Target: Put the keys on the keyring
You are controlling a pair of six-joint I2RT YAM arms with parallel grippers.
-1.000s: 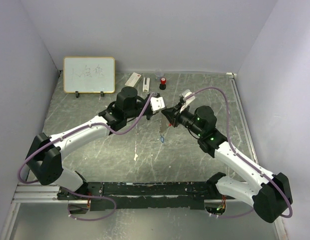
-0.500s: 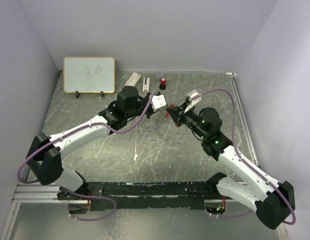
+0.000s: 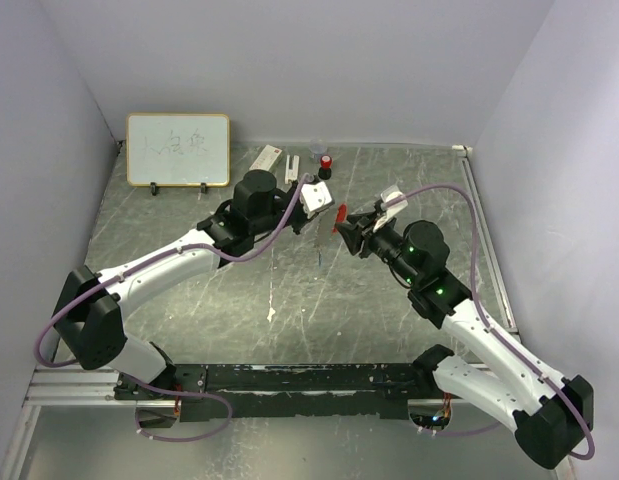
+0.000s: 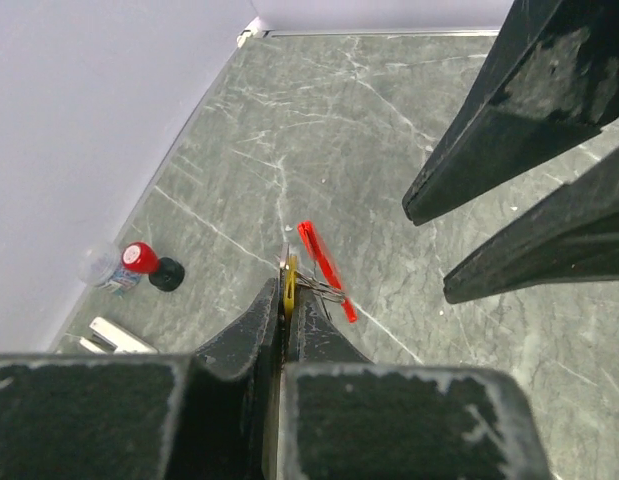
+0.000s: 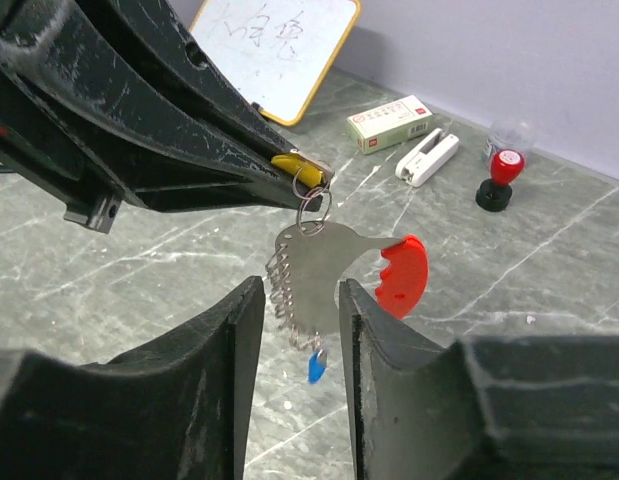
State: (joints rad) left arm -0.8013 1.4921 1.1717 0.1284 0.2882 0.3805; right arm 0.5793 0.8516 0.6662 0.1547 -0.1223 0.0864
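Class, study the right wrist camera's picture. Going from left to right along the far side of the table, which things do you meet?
whiteboard → small box → white stapler → red stamp

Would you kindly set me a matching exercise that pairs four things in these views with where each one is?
Things:
1. tan-gold key
2. blue key
3. red-topped cylinder
4. whiteboard

Places:
a. propped upright at the back
b. pinched at the tips of the left hand
c. dangling in mid-air, lowest of all
d. standing beside a clear little bottle

Pairs: 1-b; 2-c; 3-d; 4-a
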